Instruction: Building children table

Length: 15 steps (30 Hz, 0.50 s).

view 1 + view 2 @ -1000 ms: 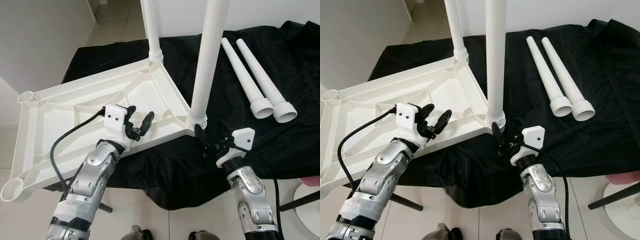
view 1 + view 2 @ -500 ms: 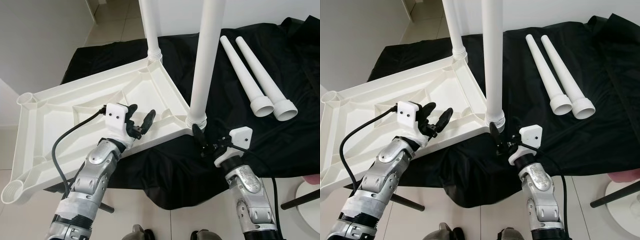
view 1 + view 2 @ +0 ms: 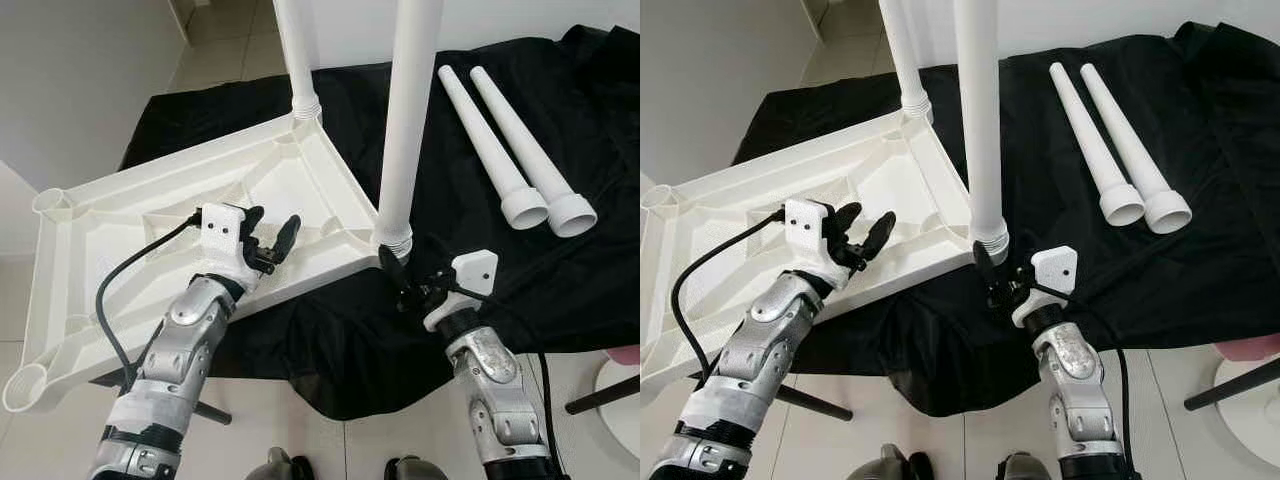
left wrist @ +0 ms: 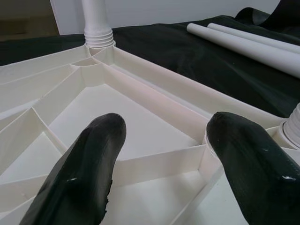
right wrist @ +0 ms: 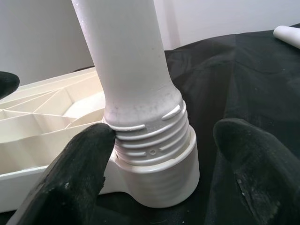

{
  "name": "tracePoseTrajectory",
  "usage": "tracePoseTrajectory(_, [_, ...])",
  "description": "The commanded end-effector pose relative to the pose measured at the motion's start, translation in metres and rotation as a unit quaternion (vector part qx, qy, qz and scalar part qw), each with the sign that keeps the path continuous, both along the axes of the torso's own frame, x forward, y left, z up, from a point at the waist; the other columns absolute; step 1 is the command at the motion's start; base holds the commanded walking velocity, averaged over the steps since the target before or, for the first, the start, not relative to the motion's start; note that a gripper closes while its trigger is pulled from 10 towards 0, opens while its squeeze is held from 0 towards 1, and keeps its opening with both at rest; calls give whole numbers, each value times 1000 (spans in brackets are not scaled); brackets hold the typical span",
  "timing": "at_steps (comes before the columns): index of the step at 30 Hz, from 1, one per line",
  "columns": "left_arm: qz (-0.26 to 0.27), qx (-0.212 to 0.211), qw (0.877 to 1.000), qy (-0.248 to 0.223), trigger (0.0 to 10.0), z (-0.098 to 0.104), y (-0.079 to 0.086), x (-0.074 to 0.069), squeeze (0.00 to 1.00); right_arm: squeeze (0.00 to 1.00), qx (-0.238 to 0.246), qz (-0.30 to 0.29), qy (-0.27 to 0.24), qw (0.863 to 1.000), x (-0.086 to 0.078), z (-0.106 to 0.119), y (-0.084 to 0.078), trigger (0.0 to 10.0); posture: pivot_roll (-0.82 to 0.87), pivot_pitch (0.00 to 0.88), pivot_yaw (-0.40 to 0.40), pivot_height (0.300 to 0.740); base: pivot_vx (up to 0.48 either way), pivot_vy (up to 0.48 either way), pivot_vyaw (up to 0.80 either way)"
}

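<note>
The white tabletop [image 3: 150, 235] lies upside down, ribs up, partly on a black cloth [image 3: 450, 200]. Two white legs stand in its corner sockets: a far leg [image 3: 297, 55] and a near leg [image 3: 405, 120]. Two loose legs [image 3: 492, 140] [image 3: 535, 140] lie side by side on the cloth to the right. My left gripper [image 3: 270, 240] hovers open over the tabletop's near rim, fingers [image 4: 79, 173] spread above the ribs. My right gripper [image 3: 398, 280] is open at the near leg's threaded base [image 5: 150, 136], one finger [image 5: 70, 178] against the threads, the other apart from it.
Open sockets [image 3: 50, 200] [image 3: 25, 385] sit at the tabletop's left corners, which overhang the tiled floor. A white wall rises on the left. A white round base [image 3: 620, 400] and a dark bar [image 3: 600, 395] stand at the lower right.
My right gripper has edged in toward the near leg's base. The left gripper has shifted slightly farther over the tabletop. Both stay open.
</note>
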<state>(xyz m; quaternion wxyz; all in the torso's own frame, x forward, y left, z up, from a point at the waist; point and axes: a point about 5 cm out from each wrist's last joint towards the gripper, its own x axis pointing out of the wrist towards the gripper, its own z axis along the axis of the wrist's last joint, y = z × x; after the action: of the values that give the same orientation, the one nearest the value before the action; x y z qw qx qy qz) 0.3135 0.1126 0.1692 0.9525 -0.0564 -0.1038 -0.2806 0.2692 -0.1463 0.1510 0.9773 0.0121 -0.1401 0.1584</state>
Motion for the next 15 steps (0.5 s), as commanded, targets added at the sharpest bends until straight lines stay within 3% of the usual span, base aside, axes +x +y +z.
tracePoseTrajectory(1, [-47, 10, 999, -3, 10000, -5, -1, -5, 0, 0, 3, 2, 3, 1000, -2, -1, 1, 10000, -217, 149, 164, 740, 0, 0, 0])
tracePoseTrajectory(15, [-47, 5, 999, -5, 10000, -4, -3, -5, 0, 0, 1, -9, 1, 1000, -3, 0, -5, 10000, -217, 144, 154, 740, 0, 0, 0])
